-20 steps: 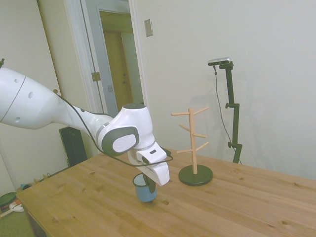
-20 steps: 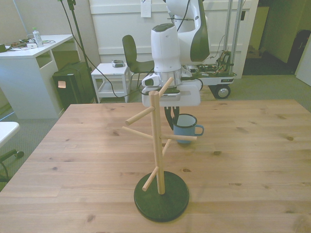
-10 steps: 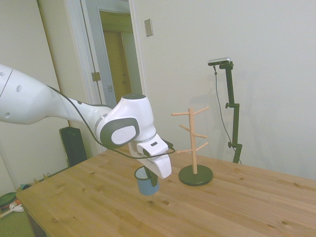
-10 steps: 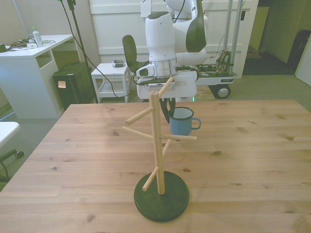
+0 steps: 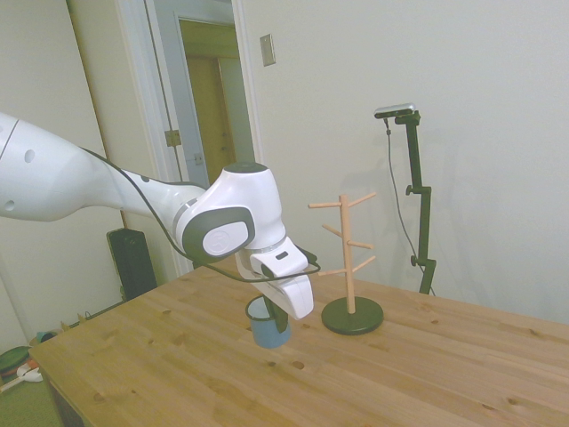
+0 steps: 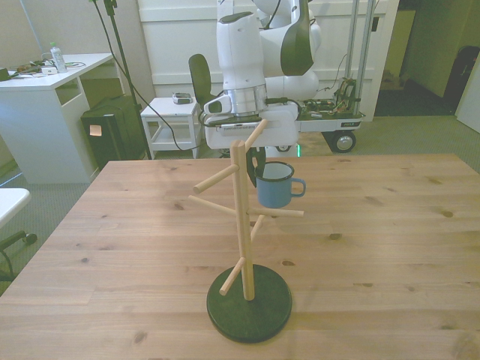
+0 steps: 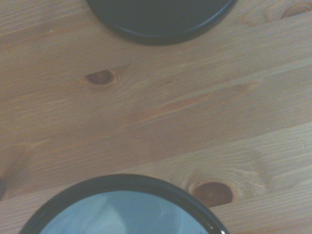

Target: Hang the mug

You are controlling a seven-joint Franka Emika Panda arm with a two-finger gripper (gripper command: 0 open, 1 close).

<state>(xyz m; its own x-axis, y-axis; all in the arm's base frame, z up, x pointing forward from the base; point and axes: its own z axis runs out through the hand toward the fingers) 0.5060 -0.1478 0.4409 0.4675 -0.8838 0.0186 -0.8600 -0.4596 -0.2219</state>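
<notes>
The light-blue mug (image 6: 274, 187) with a white inside hangs upright in the air above the wooden table (image 6: 390, 247), its handle pointing to the front view's right. My gripper (image 6: 259, 166) is shut on the mug's rim from above. In the side view the mug (image 5: 267, 327) hangs under the gripper (image 5: 276, 313), just left of the wooden mug tree (image 5: 348, 263). In the front view the mug tree (image 6: 240, 217), with several angled pegs and a dark round base (image 6: 249, 304), stands in front of the mug. The wrist view shows the mug's dark rim (image 7: 127, 181) and the base's edge (image 7: 161, 19).
The tree's pegs stick out toward both sides, one short peg (image 6: 277, 213) just below the mug. Behind the table stand a dark chair (image 6: 201, 82), a small white side table (image 6: 171, 120) and a white desk (image 6: 45, 105).
The gripper has lifted the mug off the table and carried it upward and slightly toward the front view's left, closer to the tree's trunk.
</notes>
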